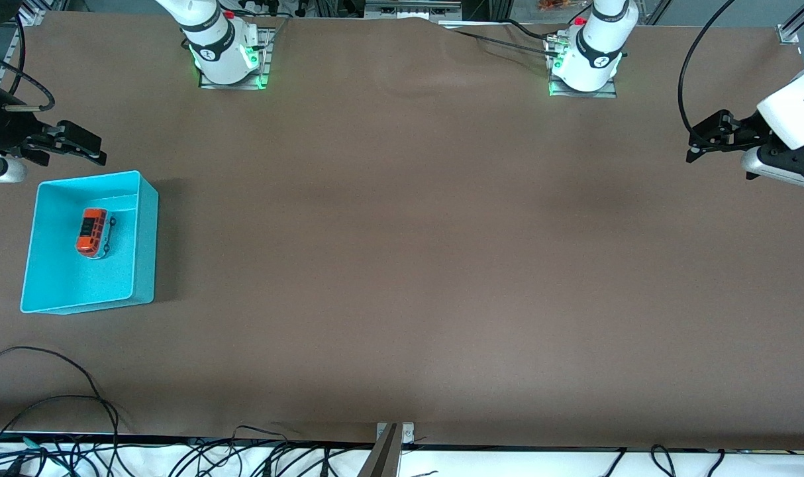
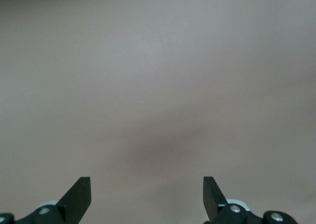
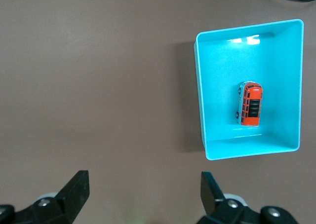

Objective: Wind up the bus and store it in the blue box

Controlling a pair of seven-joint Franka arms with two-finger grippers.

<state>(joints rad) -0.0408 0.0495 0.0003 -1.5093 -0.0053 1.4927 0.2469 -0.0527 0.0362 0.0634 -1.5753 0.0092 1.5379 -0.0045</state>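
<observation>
Already bus (image 1: 93, 232) seen lying inside blue box (image 1: 145, 238), on box floor, toward right arm's end of tabletop (image 1: 402, 265). Right gripper (image 1: 84, 147) held over bare tabletop just beside box, fingers spread wide, nothing gripped. Left gripper (image 1: 697, 147) parked over left arm's end, well apart from box, fingers wide, empty.

A brown table (image 1: 402, 265) fills the view under even light. Black cables (image 1: 57, 411) trail along its near edge.
</observation>
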